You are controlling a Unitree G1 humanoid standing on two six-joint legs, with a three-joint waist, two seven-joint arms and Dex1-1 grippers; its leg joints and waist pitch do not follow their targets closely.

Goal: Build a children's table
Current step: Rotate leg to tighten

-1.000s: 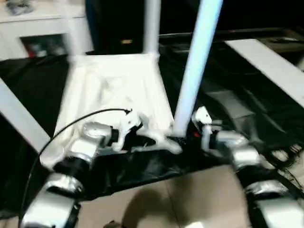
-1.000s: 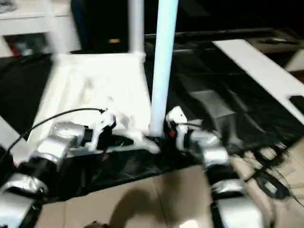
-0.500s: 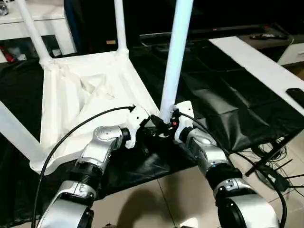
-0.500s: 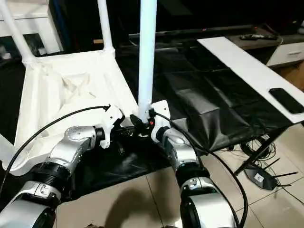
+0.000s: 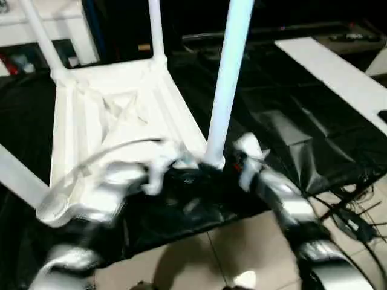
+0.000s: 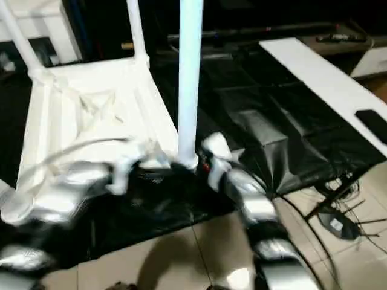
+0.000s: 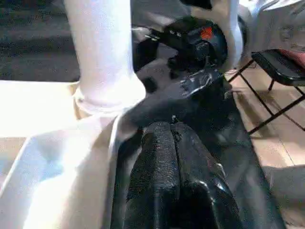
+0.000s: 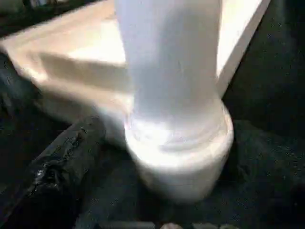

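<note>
Dark room; a black sheet (image 5: 290,139) covers a raised worktable, pale floor tiles (image 5: 199,260) below its near edge. A long white board (image 5: 338,75) runs along the right side, cables and a small router (image 6: 335,223) on the tiles under it. A white cabinet (image 5: 42,27) stands at the back left.

The children's table (image 5: 115,121) lies upside down on the black sheet, ribbed underside up. Legs stand upright in its corner sockets: two at the far corners, one at the near right corner (image 5: 227,90), and another (image 5: 18,178) slanting off the left edge of the head view.

Left tool (image 7: 174,157): black fingers pressed together, nothing between them. It sits low, just beside the base of the near right leg (image 7: 102,52), at the rim of the tabletop; whether it touches the rim cannot be told.

Right tool (image 5: 233,166): on the other side of the same leg, close to the socket collar (image 8: 178,143). In its wrist view one black finger (image 8: 62,157) lies off to the side of the collar, clear of it; the second finger is on the other side of the collar, so the jaws stand wide and grip nothing

The two tools face each other across the foot of that leg, both arms blurred in the head views
</note>
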